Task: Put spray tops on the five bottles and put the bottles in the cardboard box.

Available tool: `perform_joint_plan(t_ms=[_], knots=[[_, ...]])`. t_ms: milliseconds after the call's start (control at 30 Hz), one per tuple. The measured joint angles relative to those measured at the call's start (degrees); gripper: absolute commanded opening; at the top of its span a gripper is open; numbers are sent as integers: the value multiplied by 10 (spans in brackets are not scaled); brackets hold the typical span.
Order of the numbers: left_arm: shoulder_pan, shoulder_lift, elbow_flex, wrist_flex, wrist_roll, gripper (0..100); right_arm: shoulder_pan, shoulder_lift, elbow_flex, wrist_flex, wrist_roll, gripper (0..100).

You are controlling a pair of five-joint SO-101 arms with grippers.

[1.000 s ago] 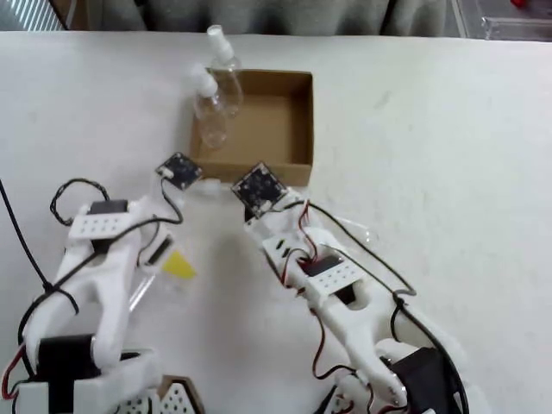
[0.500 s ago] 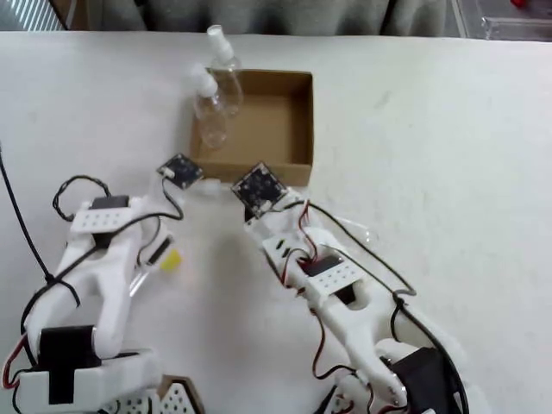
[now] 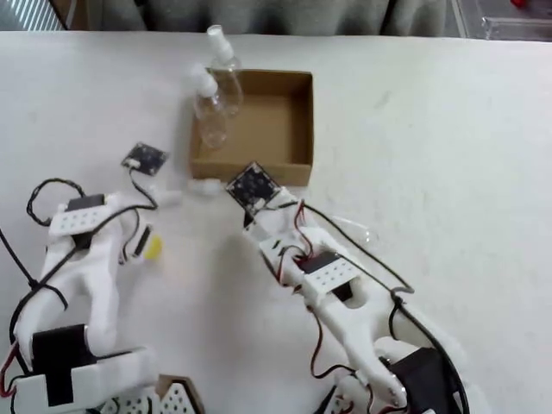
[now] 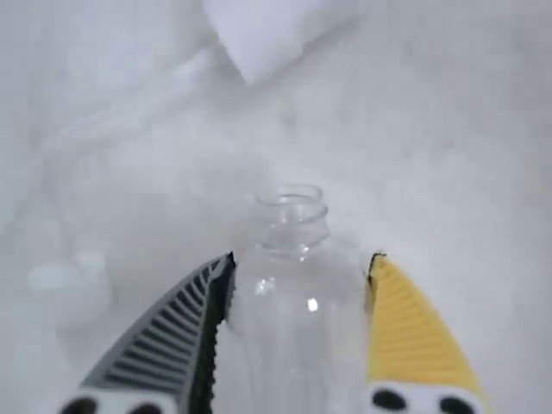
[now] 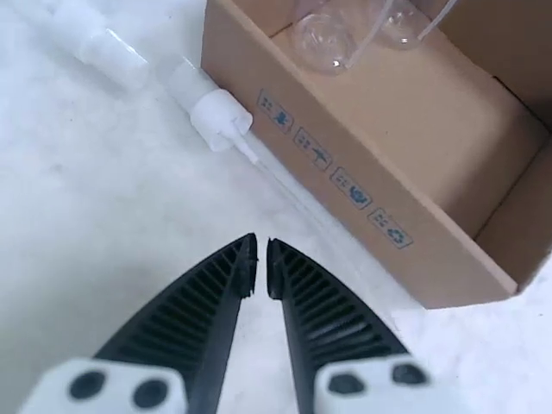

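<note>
Your left gripper (image 4: 297, 259): clamped on uncapped bottle (image 4: 293, 293) | your right gripper (image 5: 260, 250): jaws nearly closed, empty | spray top (image 5: 216, 112): roughly 10 o'clock of your right jaws in the high view, touching cardboard box (image 3: 250, 168), tube along its near wall | right arm looks nearer.

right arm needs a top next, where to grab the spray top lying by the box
Probably its white head, from above: the spray top lies flat beside the cardboard box, whose wall blocks that side, and its tube is thin.
</note>
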Motion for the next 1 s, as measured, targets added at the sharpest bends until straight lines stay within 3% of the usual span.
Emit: perform_joint_plan(t_ms=[533,1000], knots=[[-60,2,-25,-36,70,27,-15,181,-151,0,-2,15],[-62,2,-25,-40,70,27,99,177,-160,1,-2,15]])
